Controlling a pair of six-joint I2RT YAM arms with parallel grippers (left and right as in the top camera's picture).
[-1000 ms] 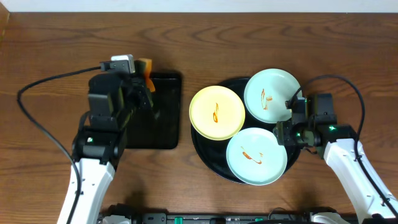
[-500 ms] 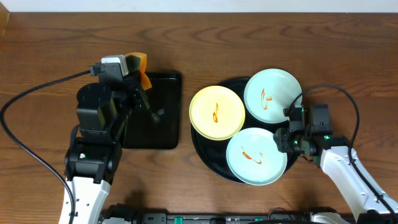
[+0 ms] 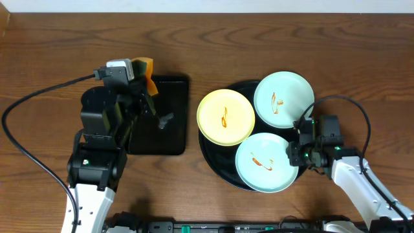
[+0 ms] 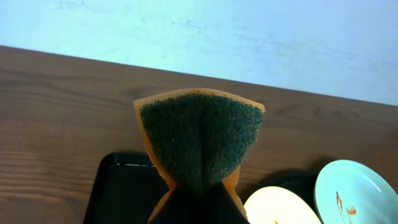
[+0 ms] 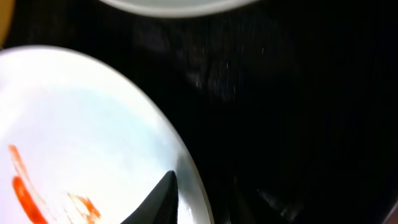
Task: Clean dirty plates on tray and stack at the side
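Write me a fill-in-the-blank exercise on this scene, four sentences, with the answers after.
The left gripper pinches a folded ____.
The round black tray carries ____ plates.
The leftmost plate, closest to the rectangular tray, is pale ____.
The right gripper is at the rim of the front plate, which is mint-____.
Missing words: sponge; three; yellow; green.

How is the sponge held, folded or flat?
Folded. The left pincer pinches the sponge at its base, so its green face creases down the middle and fans out above.
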